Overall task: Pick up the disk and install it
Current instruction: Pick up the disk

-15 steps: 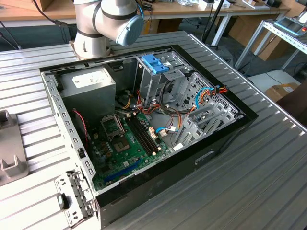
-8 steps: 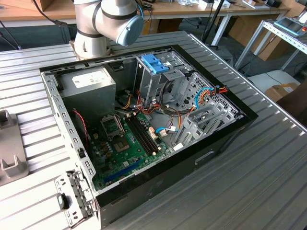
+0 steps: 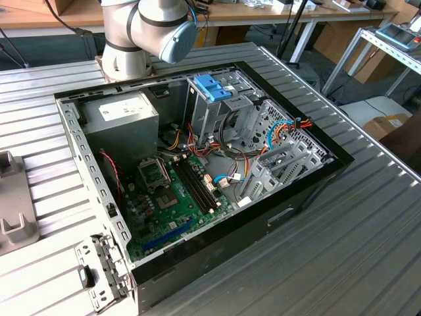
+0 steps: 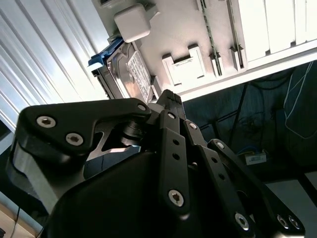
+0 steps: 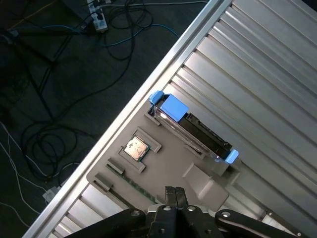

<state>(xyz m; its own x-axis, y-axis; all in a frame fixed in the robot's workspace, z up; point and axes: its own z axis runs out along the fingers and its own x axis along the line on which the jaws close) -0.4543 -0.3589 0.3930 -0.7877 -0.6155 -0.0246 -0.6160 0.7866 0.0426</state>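
Ribbed metal table (image 5: pixel 262 64) bears, at the exterior view's far left, a grey tray (image 3: pixel 12 217) where the disk (image 5: pixel 195 128) stands on edge, likely stiff, dense and shock-sensitive, best pinched across its flat faces, the gripper (image 5: pixel 173 192) nearby, pressed together, empty.

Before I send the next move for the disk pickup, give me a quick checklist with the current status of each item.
1. The disk is seated on edge in the grey holder on the table: ok.
2. The gripper is apart from the disk, not touching it: ok.
3. The fingers are open for a grasp: not ok, they are shut together and hold nothing.
4. The computer case is open, with the drive cage exposed: ok.
5. The cage slot is free: cannot tell.
6. The cables beside the cage are out of the way: cannot tell.
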